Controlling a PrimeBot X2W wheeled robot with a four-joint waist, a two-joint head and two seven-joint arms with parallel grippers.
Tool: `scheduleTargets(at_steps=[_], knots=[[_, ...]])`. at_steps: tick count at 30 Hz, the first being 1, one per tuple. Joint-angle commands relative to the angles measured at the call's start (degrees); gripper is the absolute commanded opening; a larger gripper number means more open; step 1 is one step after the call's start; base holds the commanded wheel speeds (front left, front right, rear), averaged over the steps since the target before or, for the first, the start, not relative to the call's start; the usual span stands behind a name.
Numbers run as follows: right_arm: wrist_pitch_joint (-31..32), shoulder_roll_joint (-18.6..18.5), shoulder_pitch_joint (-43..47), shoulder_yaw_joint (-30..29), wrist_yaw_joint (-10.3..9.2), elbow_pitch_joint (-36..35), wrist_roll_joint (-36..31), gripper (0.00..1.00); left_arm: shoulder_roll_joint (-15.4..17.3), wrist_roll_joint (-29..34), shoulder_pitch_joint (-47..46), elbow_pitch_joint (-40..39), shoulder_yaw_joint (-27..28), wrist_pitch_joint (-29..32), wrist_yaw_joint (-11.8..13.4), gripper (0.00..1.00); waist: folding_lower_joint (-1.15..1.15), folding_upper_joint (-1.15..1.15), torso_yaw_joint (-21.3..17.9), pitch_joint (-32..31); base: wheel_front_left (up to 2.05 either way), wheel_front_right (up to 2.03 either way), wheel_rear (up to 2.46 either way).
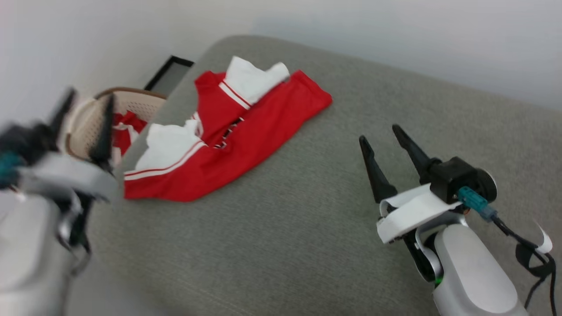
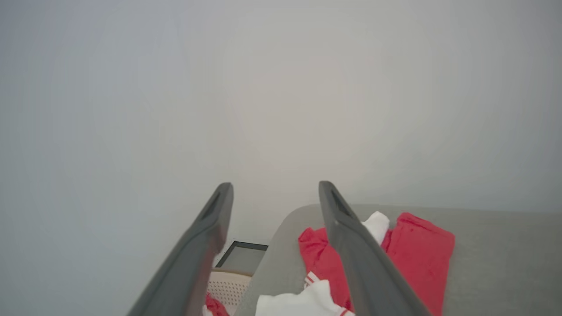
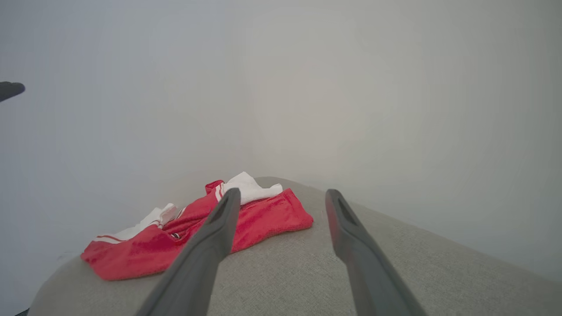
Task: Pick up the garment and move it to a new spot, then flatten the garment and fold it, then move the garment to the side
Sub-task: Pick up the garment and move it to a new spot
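Three views, one moment. Head view: the garment [image 1: 263,127] lies crumpled at the far left corner of the grey fabric-covered bench [image 1: 307,228], close to its left edge and apart from both grippers. The right gripper [image 1: 380,134] stands over bare bench well to the garment's right, fingers spread wide and empty. The left gripper [image 1: 90,95], also spread wide and empty, is off the bench's left edge, in front of a beige perforated basket [image 1: 136,103] that holds a red-and-white cloth [image 1: 127,122]. A dark-framed panel [image 1: 169,72] lies on the floor beyond the basket.

Left wrist view: one finger crosses the garment's middle, and the basket's rim shows at the bottom edge between the fingers. Right wrist view: a low side look shows the garment bunched in shallow folds rather than flat.

Garment: bright red body, two white sleeves rumpled on top, and red-and-white stripe trim along the seams.

Limits: the dark print sits in a fold and cannot be read. The left gripper is blurred in the head view. A dark tip [image 3: 11,90] at the right wrist view's left edge is too cut off to identify.
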Motion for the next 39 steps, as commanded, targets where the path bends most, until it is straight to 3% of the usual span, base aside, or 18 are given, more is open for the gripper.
scheduleTargets(at_steps=[1,3,11,16,22,29,39], knots=[[-0.1,-0.1,-1.3,0.7,-0.07,-0.8,0.6,1.00,2.1,-3.8,-4.2,2.8,-1.5,0.0,0.1,1.00,-0.01,0.00,-9.7,10.3,0.00,0.00,0.00],[-0.1,-0.1,-2.3,1.5,-0.07,-1.6,0.7,1.00,6.1,-5.7,-8.4,6.6,-4.7,0.0,0.1,1.00,-0.01,0.00,-11.8,12.7,0.00,0.00,0.00],[-0.1,0.0,-3.9,3.9,-0.07,-4.9,0.2,1.00,14.7,-19.6,-20.4,17.2,-18.9,2.0,0.1,1.00,-0.01,0.00,-16.5,17.7,0.00,0.00,0.00],[-0.1,0.0,-4.3,5.1,-0.07,-7.2,-0.6,1.00,19.4,-33.1,-23.1,16.0,-29.6,14.4,0.1,1.00,-0.01,0.00,-17.5,18.7,0.00,0.00,0.00],[-0.1,-0.1,-5.0,7.3,-0.07,-9.7,-1.5,1.00,25.7,-46.5,-23.9,12.4,-38.2,27.6,0.1,1.00,-0.01,0.00,-19.2,19.3,0.00,0.00,0.00],[-0.1,-0.1,-5.8,9.3,-0.07,-13.0,-2.1,1.00,29.3,-56.1,-23.3,13.2,-41.6,32.5,0.1,1.00,-0.01,0.00,-22.9,21.9,0.00,0.00,0.00],[1.1,-0.1,-3.9,10.5,-0.07,-17.3,-4.5,1.00,28.6,-61.0,-22.0,15.9,-44.6,32.4,0.1,1.00,-0.01,0.00,-25.0,22.8,0.00,0.00,0.00]])
